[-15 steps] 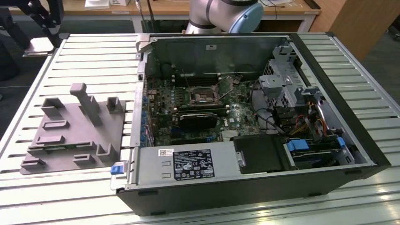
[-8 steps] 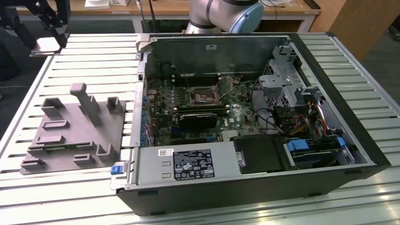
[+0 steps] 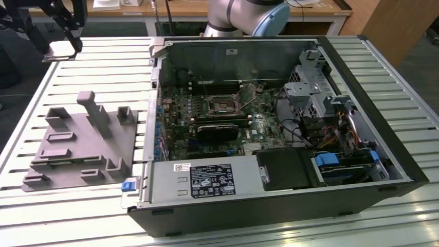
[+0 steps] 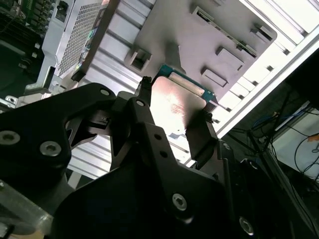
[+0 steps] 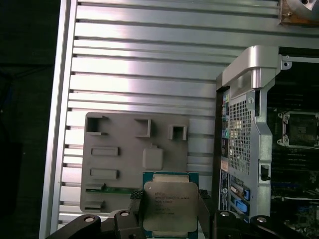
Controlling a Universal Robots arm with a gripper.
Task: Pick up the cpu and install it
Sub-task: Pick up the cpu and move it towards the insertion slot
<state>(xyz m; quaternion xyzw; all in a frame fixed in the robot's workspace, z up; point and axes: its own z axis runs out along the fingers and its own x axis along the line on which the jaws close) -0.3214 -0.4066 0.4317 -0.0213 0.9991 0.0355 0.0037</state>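
Two gripper fingers (image 5: 135, 200) pinch cpu (image 5: 169, 206), held betw jaws.

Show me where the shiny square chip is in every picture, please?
Exterior view: the cpu is at the exterior view's far left, held up by the gripper.
Second wrist view: the cpu sits between the black fingers, in front of the tray.
First wrist view: the cpu is clamped from two sides, metal top facing the camera.
Shared landmark: the grey tray.
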